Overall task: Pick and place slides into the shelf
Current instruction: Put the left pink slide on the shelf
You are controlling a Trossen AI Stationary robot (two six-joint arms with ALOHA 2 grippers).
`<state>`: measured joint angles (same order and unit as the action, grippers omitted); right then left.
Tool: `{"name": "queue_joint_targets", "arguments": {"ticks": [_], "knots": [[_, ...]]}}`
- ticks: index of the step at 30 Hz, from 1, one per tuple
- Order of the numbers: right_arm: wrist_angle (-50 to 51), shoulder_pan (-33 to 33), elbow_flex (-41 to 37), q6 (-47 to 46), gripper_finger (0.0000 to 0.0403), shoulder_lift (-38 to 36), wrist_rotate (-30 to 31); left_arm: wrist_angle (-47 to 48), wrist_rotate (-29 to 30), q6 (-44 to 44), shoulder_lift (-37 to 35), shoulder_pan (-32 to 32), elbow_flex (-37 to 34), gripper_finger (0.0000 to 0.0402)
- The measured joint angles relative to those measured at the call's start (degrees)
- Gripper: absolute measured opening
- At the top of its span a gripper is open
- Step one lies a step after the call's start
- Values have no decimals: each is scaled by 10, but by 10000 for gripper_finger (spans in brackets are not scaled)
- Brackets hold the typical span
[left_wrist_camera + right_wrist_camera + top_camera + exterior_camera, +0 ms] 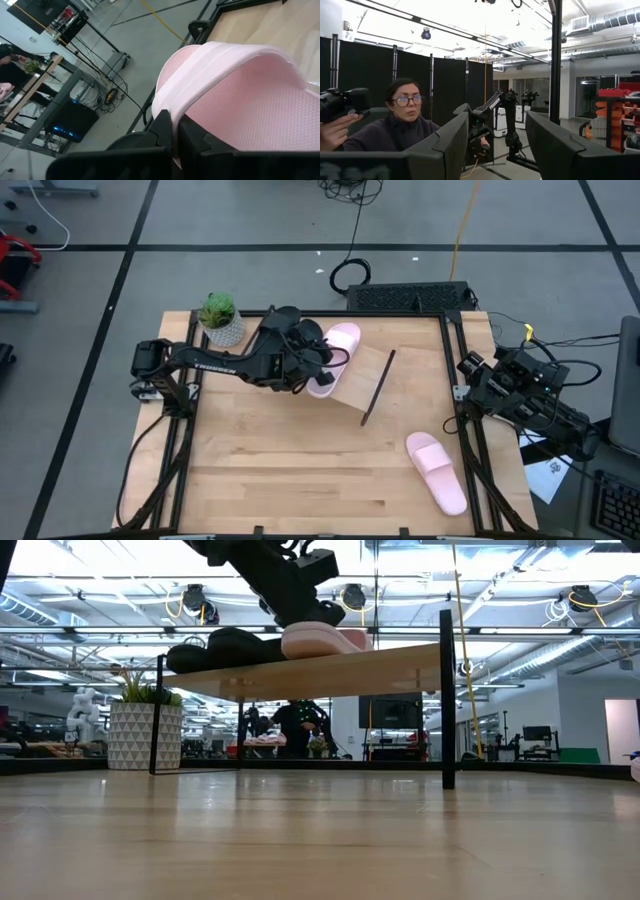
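A wide workshop with grey floor and taped lines surrounds the light wooden table (300, 470), where a potted plant (220, 318) stands at the far left corner. The shelf (372, 380), a tilted-looking wooden plank on a thin black frame, sits toward the far middle of the table. The left gripper (322, 363) reaches over the shelf's left end, its fingers (165, 131) pressed together on the strap edge of a pink slide (335, 355) resting on the plank. In the low view, black slides (225, 648) lie on the plank just left of that pink one. The second pink slide (437, 471) lies on the tabletop at the near right, well apart from the shelf. The right gripper (497, 142) waits off the table's right edge, fingers spread and empty. A person (395, 125) holding a camera appears beyond it.
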<state>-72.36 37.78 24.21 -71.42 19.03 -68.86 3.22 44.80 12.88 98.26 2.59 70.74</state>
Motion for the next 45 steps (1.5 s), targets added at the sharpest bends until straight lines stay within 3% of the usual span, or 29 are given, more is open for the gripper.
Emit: {"name": "queue_joint_targets", "arguments": {"ticks": [23, 30, 35, 45], "knots": [[0, 0, 0, 1, 187, 0, -2, 3, 18, 30, 0, 0, 0, 2], [0, 0, 0, 1, 187, 0, -2, 2, 21, 34, 0, 0, 0, 23], [0, 0, 0, 1, 187, 0, -2, 2, 55, 35, 0, 0, 0, 42], [0, 0, 0, 1, 187, 0, -2, 13, 48, 33, 0, 0, 0, 85]]}}
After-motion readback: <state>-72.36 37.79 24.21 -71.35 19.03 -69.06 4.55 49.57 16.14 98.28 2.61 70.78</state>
